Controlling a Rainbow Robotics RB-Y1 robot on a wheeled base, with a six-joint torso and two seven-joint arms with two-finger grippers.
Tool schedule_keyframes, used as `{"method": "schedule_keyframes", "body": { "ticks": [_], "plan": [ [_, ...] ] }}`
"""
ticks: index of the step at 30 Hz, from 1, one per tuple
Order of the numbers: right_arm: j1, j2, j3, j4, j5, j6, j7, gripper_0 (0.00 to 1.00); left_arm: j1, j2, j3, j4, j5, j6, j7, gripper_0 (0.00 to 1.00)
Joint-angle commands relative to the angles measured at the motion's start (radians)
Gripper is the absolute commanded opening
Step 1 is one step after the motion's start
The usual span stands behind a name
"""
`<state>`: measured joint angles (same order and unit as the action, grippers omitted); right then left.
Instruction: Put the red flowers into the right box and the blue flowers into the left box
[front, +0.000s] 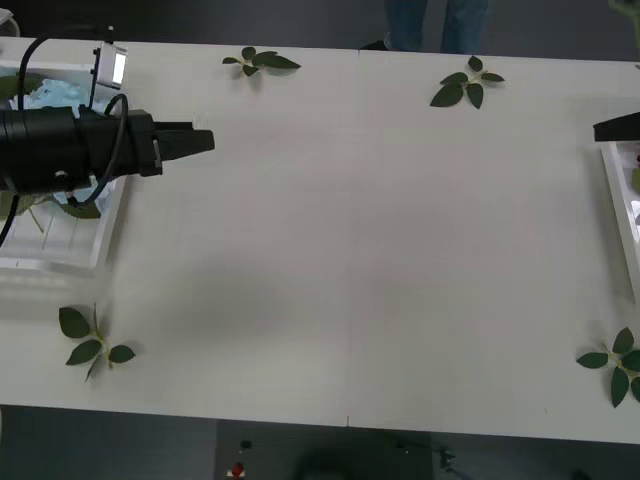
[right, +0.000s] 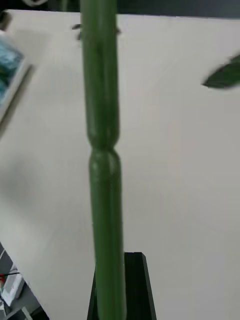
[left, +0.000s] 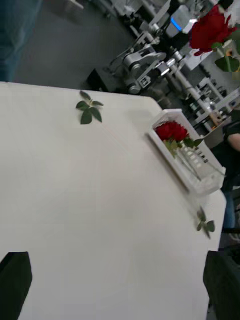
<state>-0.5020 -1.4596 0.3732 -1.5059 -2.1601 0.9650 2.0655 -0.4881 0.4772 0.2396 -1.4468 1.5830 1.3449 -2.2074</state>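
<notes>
We see the left box cut by the front view's left edge, and the left arm covers most of the blue flowers lying in it. The right box is a sliver at the right edge there, its contents too clipped to tell. In the right wrist view a blurred green stem runs past the picture's top, hiding its bloom; the right gripper is half covered by it. In the left wrist view a raised red rose is cropped at the corner.
</notes>
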Motion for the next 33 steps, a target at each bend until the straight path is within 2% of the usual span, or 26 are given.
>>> {"method": "schedule_keyframes", "body": {
  "ticks": [1, 7, 14, 19, 22, 25, 28, 33],
  "plan": [
    [0.046, -0.097, -0.011, 0.044, 0.080, 0.000, -0.082, 0.00, -0.015, 0.047, 0.000, -0.032, -0.087, 0.054, -0.008, 1.00],
    [0.135, -0.151, -0.013, 0.122, 0.146, -0.037, -0.136, 0.00, -0.020, 0.073, 0.027, -0.032, -0.063, 0.134, 0.011, 1.00],
    [0.180, -0.151, -0.013, 0.248, 0.252, -0.049, -0.131, 0.00, -0.017, 0.123, -0.029, -0.033, 0.060, 0.097, 0.012, 1.00],
    [0.200, -0.137, -0.013, 0.306, 0.324, -0.091, -0.134, 0.00, -0.010, 0.273, -0.237, -0.046, 0.296, -0.056, -0.002, 1.00],
    [0.212, -0.128, -0.011, 0.325, 0.367, -0.123, -0.136, 0.00, 0.003, 0.397, -0.399, -0.138, 0.436, -0.231, -0.049, 1.00],
    [0.223, -0.128, -0.013, 0.337, 0.388, -0.134, -0.136, 0.00, 0.037, 0.494, -0.494, -0.257, 0.512, -0.375, -0.058, 1.00],
    [0.229, -0.128, -0.011, 0.351, 0.388, -0.134, -0.136, 0.00, 0.069, 0.558, -0.523, -0.357, 0.519, -0.452, -0.055, 1.00],
    [0.232, -0.127, -0.011, 0.368, 0.398, -0.134, -0.134, 0.00, 0.114, 0.624, -0.522, -0.480, 0.538, -0.494, -0.057, 1.00]
  ]
}}
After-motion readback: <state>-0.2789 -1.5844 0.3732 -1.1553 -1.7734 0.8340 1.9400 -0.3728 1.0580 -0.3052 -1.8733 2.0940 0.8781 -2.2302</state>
